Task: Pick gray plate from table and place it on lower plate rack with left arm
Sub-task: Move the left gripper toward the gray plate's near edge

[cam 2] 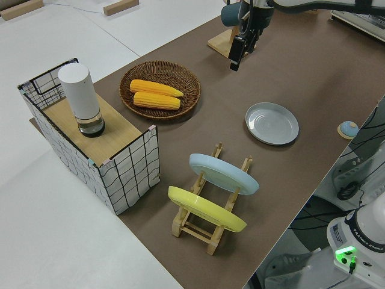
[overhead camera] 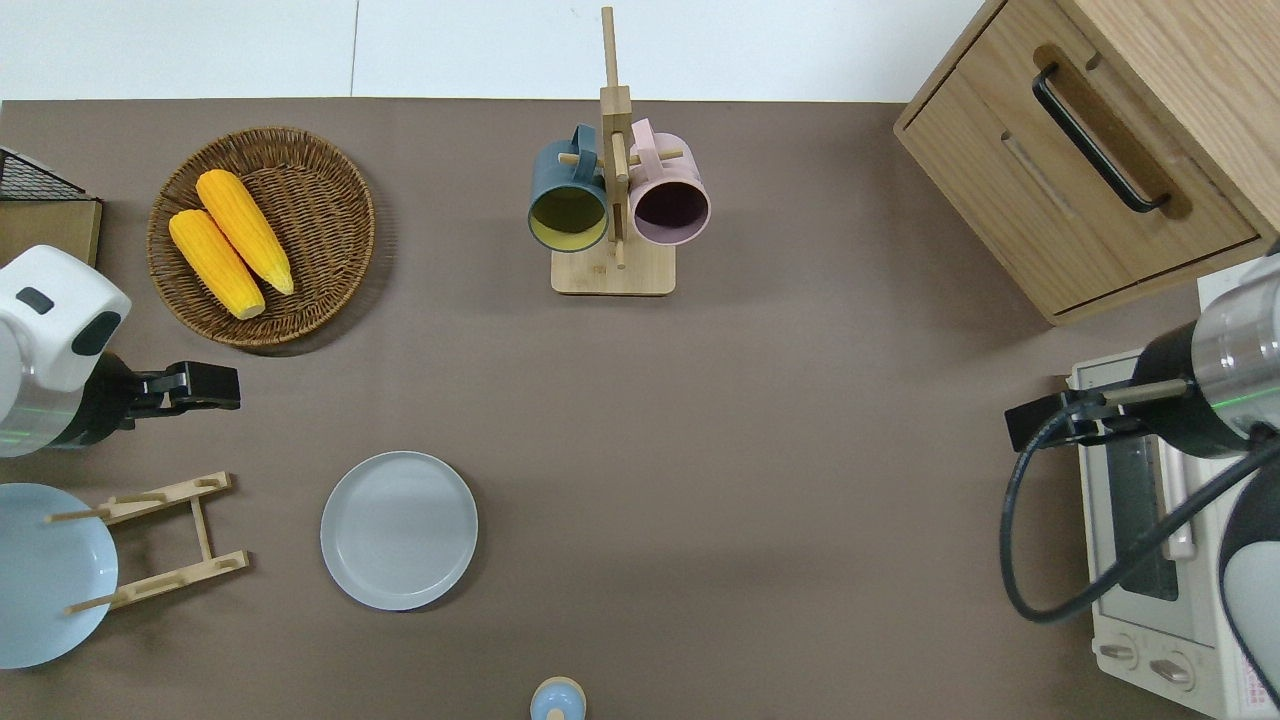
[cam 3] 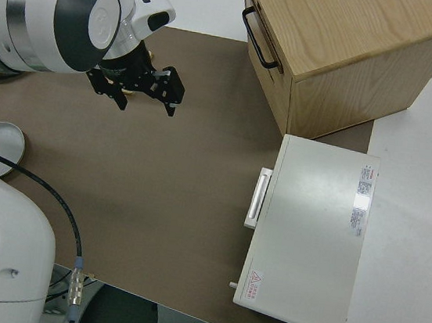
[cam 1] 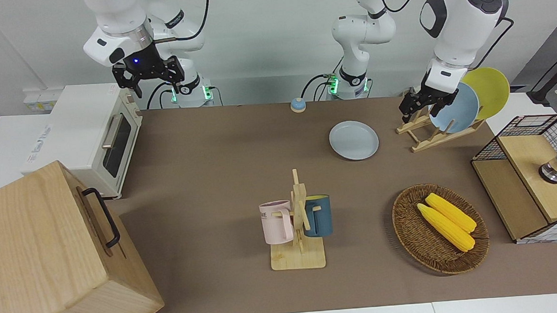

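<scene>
Gray plate (overhead camera: 399, 529) lay flat on the table (overhead camera: 760, 470) beside the lower plate rack (overhead camera: 165, 541). Left claw (overhead camera: 205, 386) hung empty over bare mat; finger state unreadable. Right arm parked. Risk: the shallow rim slipping from a pinch.

Open brown table mat (overhead camera: 720, 430) is left all around the flat round pale gray plate (overhead camera: 399, 529), while the slanted wooden plate rack (overhead camera: 190, 493) beside it is partly filled by a sky-blue plate (overhead camera: 40, 575).
</scene>
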Tool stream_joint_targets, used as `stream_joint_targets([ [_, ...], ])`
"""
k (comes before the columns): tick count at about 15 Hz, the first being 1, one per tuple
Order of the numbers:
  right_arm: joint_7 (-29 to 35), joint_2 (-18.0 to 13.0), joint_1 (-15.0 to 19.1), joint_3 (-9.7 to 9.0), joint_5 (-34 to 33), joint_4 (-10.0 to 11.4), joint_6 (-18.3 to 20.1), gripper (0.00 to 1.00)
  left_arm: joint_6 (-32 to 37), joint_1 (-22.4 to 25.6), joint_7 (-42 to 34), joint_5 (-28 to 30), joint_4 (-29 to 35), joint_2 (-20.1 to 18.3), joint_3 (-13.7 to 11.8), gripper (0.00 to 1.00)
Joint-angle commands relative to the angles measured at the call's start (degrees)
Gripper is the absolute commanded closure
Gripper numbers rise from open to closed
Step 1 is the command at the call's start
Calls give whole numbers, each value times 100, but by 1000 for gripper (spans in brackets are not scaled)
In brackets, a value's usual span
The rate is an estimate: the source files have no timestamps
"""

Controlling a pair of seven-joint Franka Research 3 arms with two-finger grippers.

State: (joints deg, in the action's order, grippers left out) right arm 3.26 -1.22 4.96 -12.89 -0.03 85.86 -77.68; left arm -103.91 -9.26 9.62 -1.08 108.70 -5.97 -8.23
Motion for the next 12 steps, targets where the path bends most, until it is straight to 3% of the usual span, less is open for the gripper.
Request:
stream_joint_targets([
  [1, -19, -27, 76, -38, 20, -35, 87, 13, -649, -15, 24, -112, 1055, -175, 85, 7],
  [4, -19, -27, 85, -38, 20, -35, 87, 11, -1244, 12, 32, -111, 1645, -290, 85, 7],
  [12, -19, -27, 84, -38, 20, -35, 87, 11, -1491, -23, 32, 293, 2955, -220, 94, 11],
])
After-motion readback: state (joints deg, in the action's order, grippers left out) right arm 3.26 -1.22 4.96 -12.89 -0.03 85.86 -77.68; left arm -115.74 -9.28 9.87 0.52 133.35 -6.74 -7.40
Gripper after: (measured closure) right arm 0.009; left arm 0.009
